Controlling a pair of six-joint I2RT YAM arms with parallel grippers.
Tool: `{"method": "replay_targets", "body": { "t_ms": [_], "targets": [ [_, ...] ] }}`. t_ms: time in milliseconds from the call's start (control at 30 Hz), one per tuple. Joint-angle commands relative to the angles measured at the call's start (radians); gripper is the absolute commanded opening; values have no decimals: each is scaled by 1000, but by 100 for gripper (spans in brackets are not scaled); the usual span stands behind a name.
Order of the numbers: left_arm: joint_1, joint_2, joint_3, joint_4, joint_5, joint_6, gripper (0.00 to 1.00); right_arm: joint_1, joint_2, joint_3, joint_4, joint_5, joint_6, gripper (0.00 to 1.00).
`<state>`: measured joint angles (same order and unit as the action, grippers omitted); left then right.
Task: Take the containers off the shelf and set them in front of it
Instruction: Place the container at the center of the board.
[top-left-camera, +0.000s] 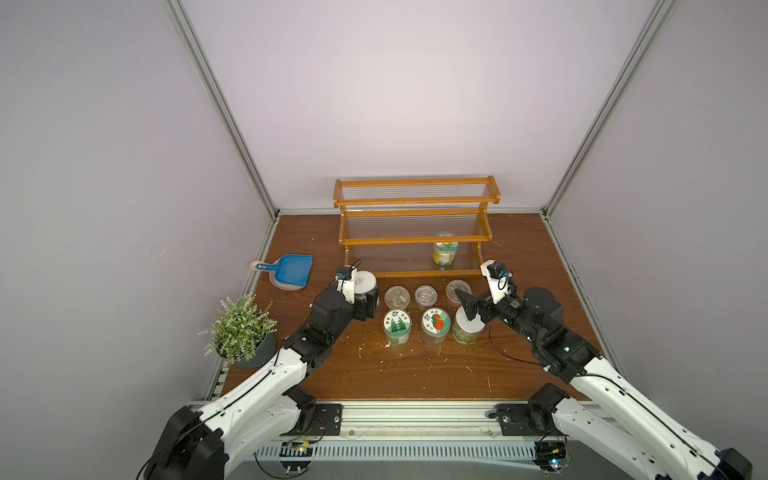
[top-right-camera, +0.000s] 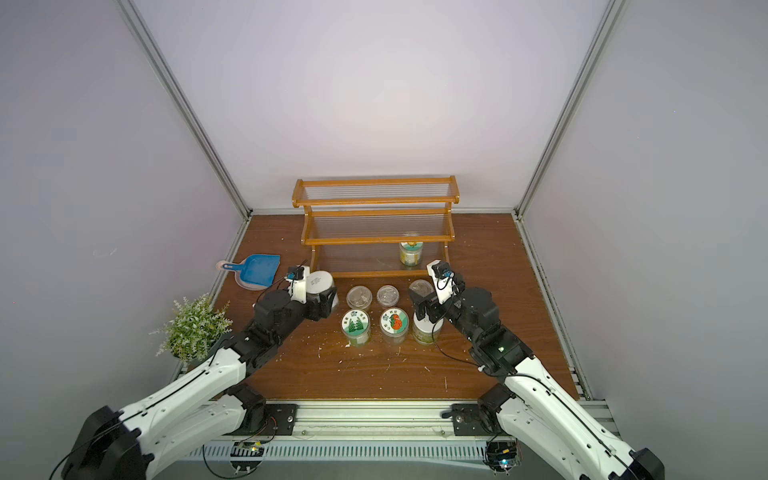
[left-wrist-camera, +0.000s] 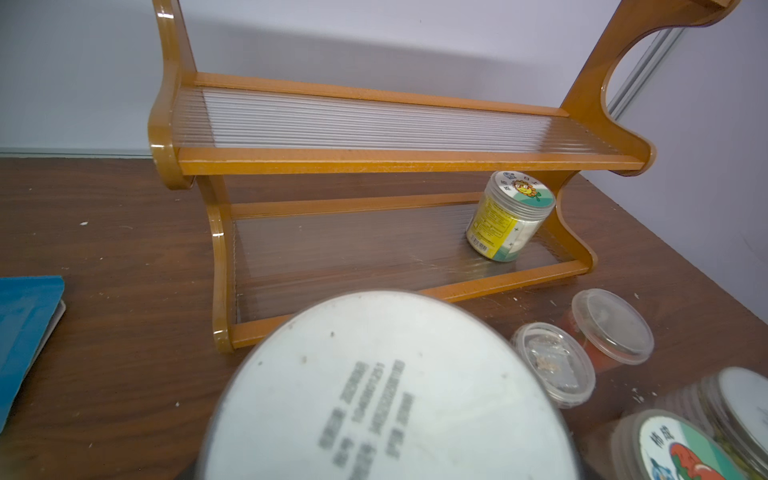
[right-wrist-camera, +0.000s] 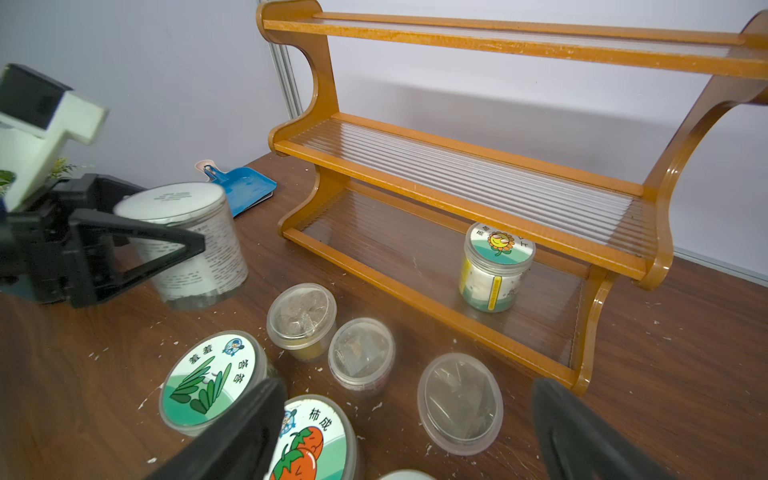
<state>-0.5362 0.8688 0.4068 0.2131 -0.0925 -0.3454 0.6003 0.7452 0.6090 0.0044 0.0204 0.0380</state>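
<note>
The shelf (top-left-camera: 411, 212) (top-right-camera: 376, 212) stands at the back of the wooden table. One jar with a sunflower lid (top-left-camera: 445, 253) (left-wrist-camera: 509, 216) (right-wrist-camera: 496, 266) is on its lowest tier, near the right end; the upper tiers are bare. My left gripper (top-left-camera: 368, 293) (top-right-camera: 322, 291) is shut on a white-lidded jar (top-left-camera: 365, 282) (left-wrist-camera: 386, 386) (right-wrist-camera: 187, 237) just off the shelf's front left corner. In front of the shelf sit three short cups (top-left-camera: 425, 296) and three lidded jars (top-left-camera: 435, 325). My right gripper (top-left-camera: 471, 309) (right-wrist-camera: 411, 436) hangs open above and in front of the rightmost cup (right-wrist-camera: 459, 403).
A blue dustpan (top-left-camera: 291, 272) lies left of the shelf and a potted plant (top-left-camera: 241, 328) stands at the table's left edge. Walls close in the back and both sides. White crumbs are scattered over the table (top-left-camera: 415, 374).
</note>
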Motion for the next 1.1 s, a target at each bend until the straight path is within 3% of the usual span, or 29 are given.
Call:
{"method": "replay_targets", "body": {
  "t_ms": [0, 467, 600, 767, 1067],
  "targets": [
    [-32, -105, -26, -162, -18, -72, 86, -6, 13, 47, 32, 8, -13, 99],
    [-397, -254, -72, -423, -162, -279, 86, -8, 37, 90, 17, 20, -30, 99],
    [-410, -303, -88, -481, -128, -308, 86, -8, 39, 87, 18, 19, -27, 99],
    [-455, -315, -133, -372, -98, -333, 85, -8, 44, 80, 27, 19, -21, 99],
    [-563, -163, -104, -290, -94, -351, 85, -8, 54, 97, 9, 30, -38, 99]
  ]
}}
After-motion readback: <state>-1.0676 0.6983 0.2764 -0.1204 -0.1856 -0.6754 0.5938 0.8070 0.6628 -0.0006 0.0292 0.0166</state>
